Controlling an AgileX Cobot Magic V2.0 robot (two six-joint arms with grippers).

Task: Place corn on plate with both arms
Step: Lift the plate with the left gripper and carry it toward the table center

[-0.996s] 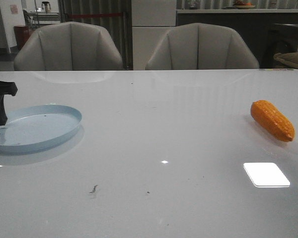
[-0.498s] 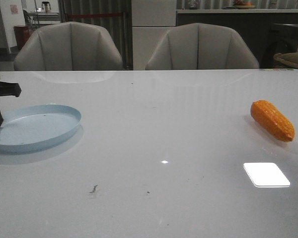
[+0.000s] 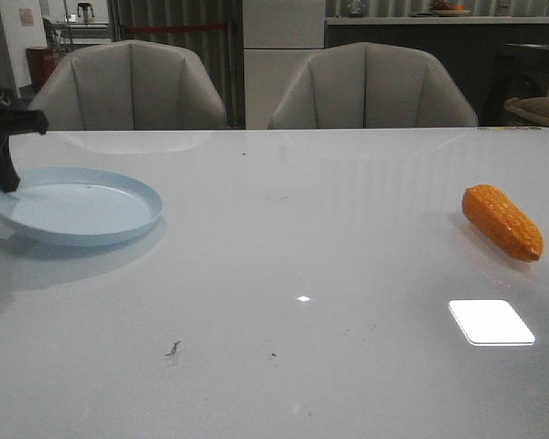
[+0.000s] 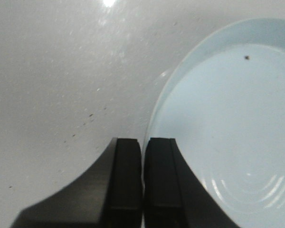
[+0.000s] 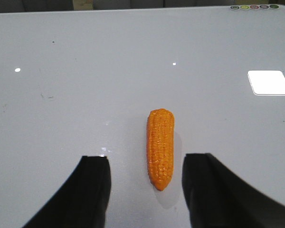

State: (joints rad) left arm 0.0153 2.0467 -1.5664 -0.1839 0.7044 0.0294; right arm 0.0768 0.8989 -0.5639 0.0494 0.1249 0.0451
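Front view: left gripper pinches the plate rim at table's left, jaws clamped; corn lies far right, ungrasped, well away from the right gripper's part-open jaws. Placement remains undone.

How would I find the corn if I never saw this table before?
Look at the big white table with two grey chairs behind it. Go to its right side, far from the blue plate on the left. The corn lies there alone, the only orange, bumpy thing.
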